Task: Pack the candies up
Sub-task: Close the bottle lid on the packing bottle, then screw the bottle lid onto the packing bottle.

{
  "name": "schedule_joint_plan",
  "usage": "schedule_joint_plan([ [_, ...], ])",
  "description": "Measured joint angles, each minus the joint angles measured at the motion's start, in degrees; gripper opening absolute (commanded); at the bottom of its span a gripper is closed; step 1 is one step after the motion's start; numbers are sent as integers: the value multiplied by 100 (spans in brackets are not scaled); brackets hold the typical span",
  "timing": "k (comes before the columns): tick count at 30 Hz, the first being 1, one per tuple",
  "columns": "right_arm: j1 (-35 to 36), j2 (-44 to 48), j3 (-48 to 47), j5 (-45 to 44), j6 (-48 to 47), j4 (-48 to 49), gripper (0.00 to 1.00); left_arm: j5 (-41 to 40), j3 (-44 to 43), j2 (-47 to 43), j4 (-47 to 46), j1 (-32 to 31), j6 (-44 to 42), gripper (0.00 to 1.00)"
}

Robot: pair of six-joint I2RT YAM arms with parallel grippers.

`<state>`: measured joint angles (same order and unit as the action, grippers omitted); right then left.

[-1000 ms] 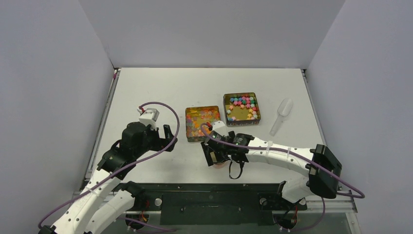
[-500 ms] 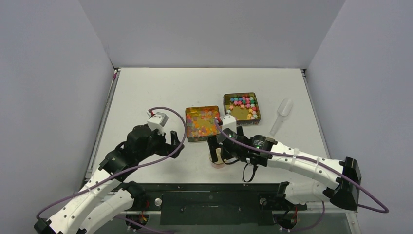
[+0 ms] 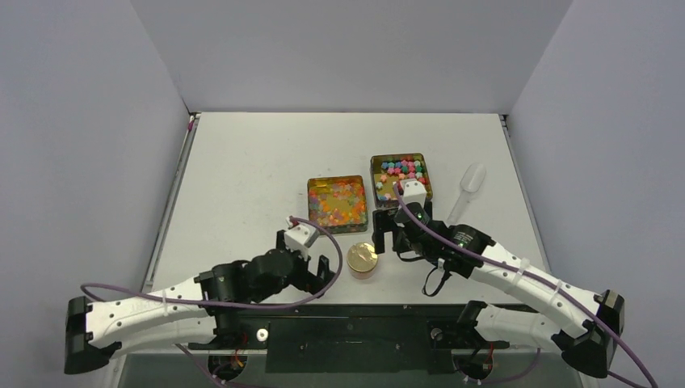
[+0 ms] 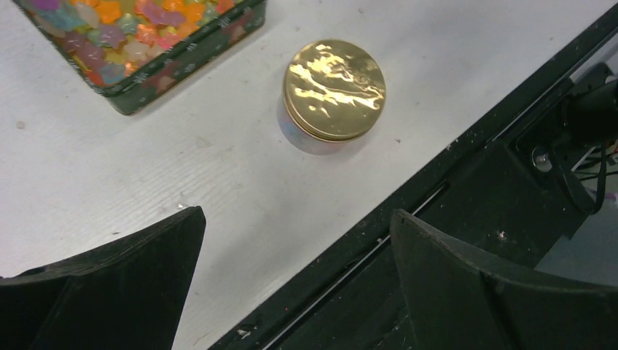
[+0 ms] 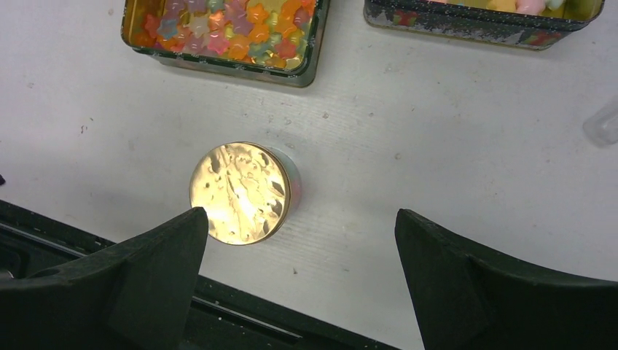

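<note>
The left gripper (image 3: 319, 271), spread open and empty, hovers near the front edge of the desk (image 3: 242, 162). Glossy candies (image 3: 335, 200) fill the left tin (image 3: 339, 230). In front of it stands the jar (image 3: 363, 259) with its gold lid (image 4: 334, 89) on, so packing appears finished for this jar. The right gripper (image 5: 300, 213), likewise open and empty, hangs beside it. Opaque candies (image 3: 401, 170) ring the right tin (image 3: 373, 179), and a scoop (image 3: 467, 192) lies beyond.
</note>
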<state>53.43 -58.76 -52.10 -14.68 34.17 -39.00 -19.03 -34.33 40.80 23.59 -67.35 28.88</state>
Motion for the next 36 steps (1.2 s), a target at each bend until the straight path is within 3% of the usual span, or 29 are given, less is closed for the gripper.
schedule_joint_plan([
  [4, -225, 260, 212, 74, -87, 125, 94, -835, 361, 404, -769, -953, 0, 96],
  [8, -457, 568, 481, 199, -186, 337, 94, -1331, 857, 691, -1786, -1338, -103, 96],
  [18, -841, 881, 933, 304, -264, 778, 93, -1482, 2308, 1851, -4830, -1410, -682, 96],
  [36, -846, 1016, 1390, 584, -186, 1158, 89, -1268, 2542, 6299, -10222, -1346, -1685, 96],
])
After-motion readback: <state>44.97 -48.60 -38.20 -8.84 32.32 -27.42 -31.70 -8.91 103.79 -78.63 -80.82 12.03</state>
